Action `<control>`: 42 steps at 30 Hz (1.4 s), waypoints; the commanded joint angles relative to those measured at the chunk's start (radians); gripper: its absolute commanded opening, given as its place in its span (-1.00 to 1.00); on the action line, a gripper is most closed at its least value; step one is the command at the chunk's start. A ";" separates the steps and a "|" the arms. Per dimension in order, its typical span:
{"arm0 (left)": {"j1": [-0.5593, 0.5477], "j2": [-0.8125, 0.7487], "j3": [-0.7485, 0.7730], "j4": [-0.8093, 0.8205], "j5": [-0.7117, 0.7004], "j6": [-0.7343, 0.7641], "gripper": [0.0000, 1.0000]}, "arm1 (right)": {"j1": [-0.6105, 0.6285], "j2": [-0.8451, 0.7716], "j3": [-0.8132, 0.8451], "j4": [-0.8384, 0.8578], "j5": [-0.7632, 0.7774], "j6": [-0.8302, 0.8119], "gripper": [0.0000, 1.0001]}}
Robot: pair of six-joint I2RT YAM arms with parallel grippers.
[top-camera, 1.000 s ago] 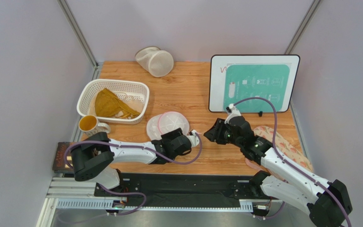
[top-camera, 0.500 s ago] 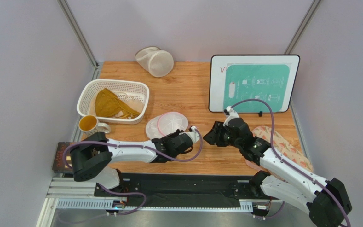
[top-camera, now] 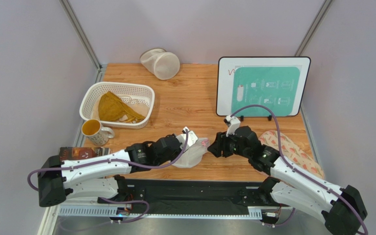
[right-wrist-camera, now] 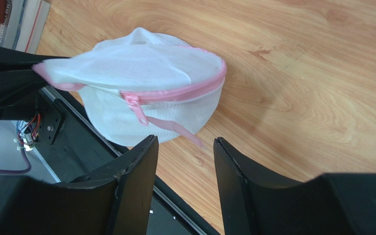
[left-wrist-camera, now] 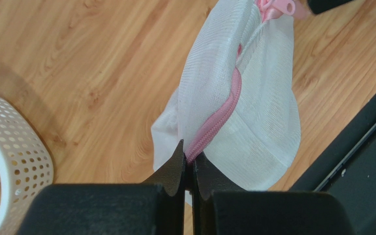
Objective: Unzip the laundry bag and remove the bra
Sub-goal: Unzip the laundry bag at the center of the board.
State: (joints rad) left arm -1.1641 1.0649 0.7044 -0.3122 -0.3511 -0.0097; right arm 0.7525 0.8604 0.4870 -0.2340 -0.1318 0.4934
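The laundry bag, a white mesh dome with pink zipper trim, hangs tilted over the table's near edge. My left gripper is shut on its pink trim and holds it up from the left. The bag faces my right gripper, which is open just in front of it, nothing between its fingers. The zipper looks closed, and its pink pull and tab hang down toward the right fingers. The bra is hidden. In the top view my right gripper sits just right of the bag.
A white basket with a mustard garment stands at the left, a mug in front of it. A cream mesh cylinder lies at the back, an instruction board at the right, and a pink patterned cloth under the right arm. A black rail borders the near edge.
My left gripper has shut on the bag's trim and carried it right and toward the near edge, lifting it. My right gripper opened a little wider and shifted slightly toward the near edge.
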 commanded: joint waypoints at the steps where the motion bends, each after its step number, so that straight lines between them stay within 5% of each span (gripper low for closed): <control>1: -0.002 0.015 0.041 -0.113 0.029 -0.067 -1.00 | 0.030 -0.061 0.096 -0.063 0.058 -0.094 0.02; 23: -0.002 0.020 0.040 -0.136 0.080 -0.069 -1.00 | 0.128 0.155 0.206 0.004 0.064 -0.150 -0.08; 42: -0.005 -0.008 0.032 -0.139 0.095 -0.078 -1.00 | 0.127 0.227 0.220 0.053 0.034 -0.144 -0.42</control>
State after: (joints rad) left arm -1.1641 1.0702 0.7139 -0.4263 -0.2848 -0.0658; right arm 0.8761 1.0794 0.6632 -0.2501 -0.0956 0.3645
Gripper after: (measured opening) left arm 0.018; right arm 0.314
